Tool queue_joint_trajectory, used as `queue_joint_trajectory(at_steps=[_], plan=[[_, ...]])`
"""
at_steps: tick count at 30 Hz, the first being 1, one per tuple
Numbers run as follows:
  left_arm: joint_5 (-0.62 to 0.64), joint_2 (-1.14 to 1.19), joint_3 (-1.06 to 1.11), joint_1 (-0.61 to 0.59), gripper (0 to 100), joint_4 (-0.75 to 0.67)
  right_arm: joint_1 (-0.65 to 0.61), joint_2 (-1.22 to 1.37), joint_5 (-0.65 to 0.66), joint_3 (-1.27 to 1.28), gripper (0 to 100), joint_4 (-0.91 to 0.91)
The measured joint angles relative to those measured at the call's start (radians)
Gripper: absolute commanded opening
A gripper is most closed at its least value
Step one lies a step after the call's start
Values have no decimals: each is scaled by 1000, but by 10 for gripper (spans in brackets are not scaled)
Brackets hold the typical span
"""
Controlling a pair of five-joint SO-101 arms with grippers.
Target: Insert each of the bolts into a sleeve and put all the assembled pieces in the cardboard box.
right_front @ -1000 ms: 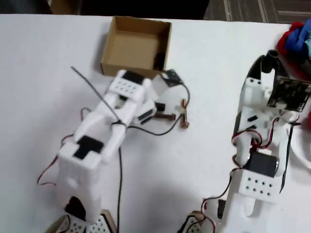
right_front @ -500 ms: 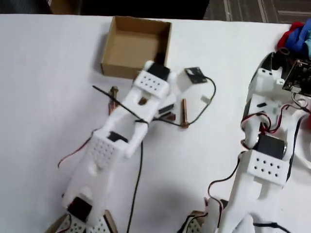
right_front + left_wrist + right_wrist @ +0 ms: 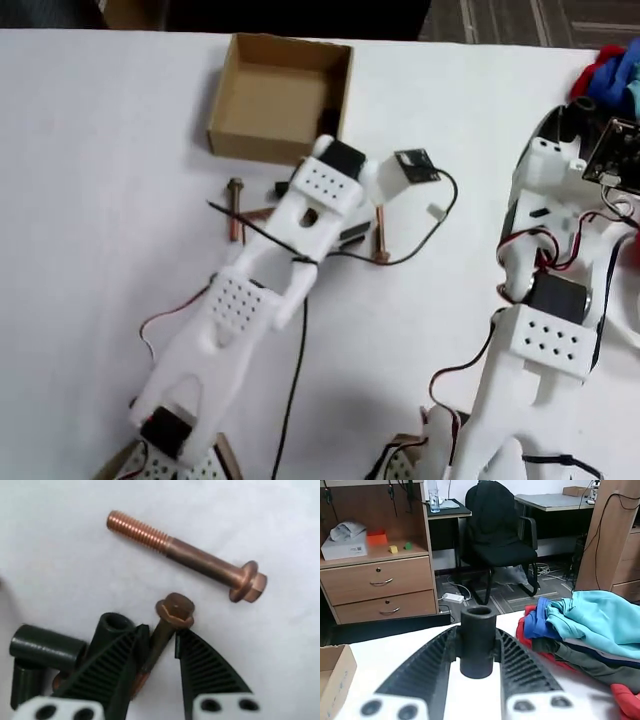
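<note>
Bolt [image 3: 161, 639] right in the gap of the left gripper [image 3: 161, 630]: its shaft runs back between the two ribbed fingers and its hex head pokes out just past the tips. One finger lies against the shaft, a sliver of white table [image 3: 280, 670] shows on the other side, so the jaws stand narrowly apart and straddle it rather than pinch it. Its long axis follows the line of the fingers, head away from the wrist. Just beyond the head lies a second bolt [image 3: 186, 557], free on the table and set crosswise to the first, apart from it. Beside one finger sit the black sleeves [image 3: 45, 646], three dark tubes as far as can be told, one with its open end showing. Over on the other arm, the right gripper [image 3: 478, 652] is clamped on an upright sleeve [image 3: 478, 630], bore facing up, held off the table near a pile of clothes [image 3: 600, 625]. From the high view, the cardboard box [image 3: 225, 105] sits beyond the left arm, and a third bolt [image 3: 235, 207] lies on the arm's far side, head toward the box.
</note>
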Motion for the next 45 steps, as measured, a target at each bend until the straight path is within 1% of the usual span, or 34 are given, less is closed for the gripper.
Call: queue_joint_trajectory(at_steps=[7, 9, 10, 11, 17, 21, 26, 29, 33, 37, 39, 45], plan=[[-5, 38, -35, 2, 97, 21, 0, 0, 0, 0, 22, 0], [-34, 40, -38, 5, 27, 35, 0, 0, 0, 0, 22, 0], [-43, 40, -38, 8, 19, 38, 0, 0, 0, 0, 22, 0], [-48, 40, -37, 8, 33, 41, 0, 0, 0, 0, 22, 0], [-49, 41, -38, 18, 26, 52, 0, 0, 0, 0, 22, 0], [29, 26, -37, 18, 26, 52, 0, 0, 0, 0, 22, 0], [189, -34, -15, -2, 26, 58, 0, 0, 0, 0, 22, 0], [298, -101, 49, -46, 26, 58, 0, 0, 0, 0, 22, 0], [390, -169, 206, -126, 26, 58, 0, 0, 0, 0, 22, 0], [430, -199, 394, -187, 26, 58, 0, 0, 0, 0, 22, 0], [439, -233, 462, -199, 26, 58, 0, 0, 0, 0, 22, 0], [442, -270, 545, -210, 30, 55, 0, 0, 0, 0, 22, 0]])
